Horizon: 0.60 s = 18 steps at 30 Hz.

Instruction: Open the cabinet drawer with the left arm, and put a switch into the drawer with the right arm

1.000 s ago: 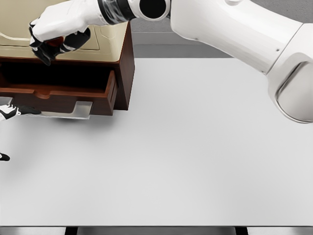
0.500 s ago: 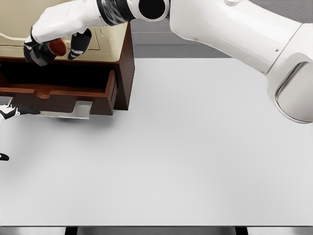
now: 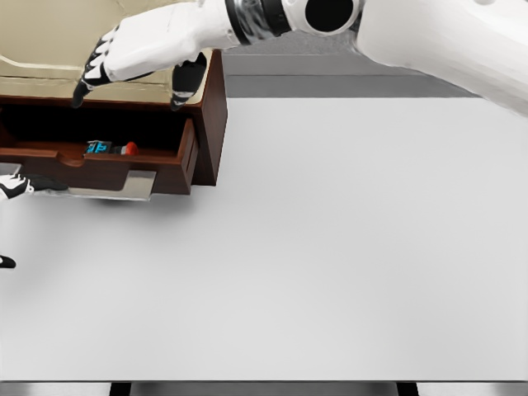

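Dark brown wood makes up the cabinet (image 3: 210, 124) at the far left of the white table (image 3: 330, 247), with a beige top panel above it. Its drawer (image 3: 124, 165) is pulled out toward the near side, a pale grey handle plate hanging off its front edge. Inside the drawer lies the switch (image 3: 111, 148), a small piece with a blue-green body on the left and a red part on the right, resting just behind the drawer's front wall and touching no hand. Above the open drawer hovers the right hand (image 3: 136, 58), its white arm coming in from the upper right; its dark-tipped fingers (image 3: 183, 87) are spread and point downward, holding nothing, well clear of the switch below. Of the left hand (image 3: 15, 188) only a sliver shows at the left picture edge, just beside the left end of the drawer's handle plate, with another dark fingertip lower down at the same edge; whether its fingers are spread or curled cannot be told from what is visible.
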Motion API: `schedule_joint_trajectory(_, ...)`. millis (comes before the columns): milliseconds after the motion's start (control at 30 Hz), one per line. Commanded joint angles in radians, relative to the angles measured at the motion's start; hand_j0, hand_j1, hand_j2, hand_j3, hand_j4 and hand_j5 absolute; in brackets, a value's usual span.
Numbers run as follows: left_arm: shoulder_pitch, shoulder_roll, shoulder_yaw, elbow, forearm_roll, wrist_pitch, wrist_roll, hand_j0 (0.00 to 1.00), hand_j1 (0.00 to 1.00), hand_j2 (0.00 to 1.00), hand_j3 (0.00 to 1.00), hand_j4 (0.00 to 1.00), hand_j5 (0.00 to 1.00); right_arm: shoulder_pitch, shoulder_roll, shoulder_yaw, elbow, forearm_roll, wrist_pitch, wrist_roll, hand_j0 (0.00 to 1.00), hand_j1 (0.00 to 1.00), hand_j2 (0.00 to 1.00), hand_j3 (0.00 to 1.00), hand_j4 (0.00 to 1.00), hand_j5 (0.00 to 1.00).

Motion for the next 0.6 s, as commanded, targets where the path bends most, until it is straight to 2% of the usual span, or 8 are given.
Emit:
schedule_joint_trajectory(0, 0.001, -0.005, 0.005, 0.001, 0.007, 0.001, 0.002, 1.0, 1.0, 1.0, 1.0, 1.0, 1.0, -0.002, -0.323, -0.002, -0.288, -0.006, 0.002, -0.005, 1.0, 1.0, 1.0, 1.0, 1.0, 1.0)
schedule_joint_trajectory(33, -0.001, -0.006, 0.006, 0.001, 0.007, 0.001, 0.002, 1.0, 1.0, 1.0, 1.0, 1.0, 1.0, -0.003, -0.409, -0.002, -0.342, -0.006, 0.002, -0.006, 1.0, 1.0, 1.0, 1.0, 1.0, 1.0)
schedule_joint_trajectory(67, -0.009, -0.008, 0.006, 0.001, 0.007, 0.001, 0.002, 1.0, 1.0, 1.0, 1.0, 1.0, 1.0, 0.002, -0.452, 0.004, -0.37, -0.006, 0.002, -0.006, 1.0, 1.0, 1.0, 1.0, 1.0, 1.0)
schedule_joint_trajectory(200, -0.035, -0.01, 0.008, 0.002, 0.013, 0.001, 0.002, 1.0, 1.0, 1.0, 1.0, 1.0, 1.0, 0.048, -0.582, 0.087, -0.38, -0.006, 0.002, -0.078, 1.0, 1.0, 1.0, 1.0, 1.0, 1.0)
schedule_joint_trajectory(267, -0.05, -0.013, 0.008, 0.002, 0.016, 0.001, 0.002, 1.0, 1.0, 1.0, 1.0, 1.0, 1.0, 0.095, -0.602, 0.102, -0.382, -0.005, 0.002, -0.082, 1.0, 1.0, 1.0, 1.0, 1.0, 1.0)
schedule_joint_trajectory(367, -0.07, -0.013, 0.012, 0.001, 0.015, 0.001, 0.002, 1.0, 1.0, 1.0, 1.0, 1.0, 1.0, 0.123, -0.61, 0.104, -0.382, -0.003, 0.002, -0.082, 1.0, 1.0, 1.0, 1.0, 1.0, 1.0)
schedule_joint_trajectory(400, -0.096, -0.022, 0.011, 0.001, 0.015, 0.001, 0.002, 1.0, 1.0, 1.0, 1.0, 1.0, 1.0, 0.127, -0.611, 0.104, -0.38, -0.002, 0.002, -0.082, 1.0, 1.0, 1.0, 1.0, 1.0, 1.0)
schedule_joint_trajectory(567, -0.137, -0.097, 0.032, 0.001, 0.008, 0.001, -0.004, 1.0, 1.0, 1.0, 1.0, 1.0, 1.0, 0.137, -0.61, 0.105, -0.374, -0.002, 0.002, -0.08, 1.0, 1.0, 1.0, 1.0, 1.0, 1.0)
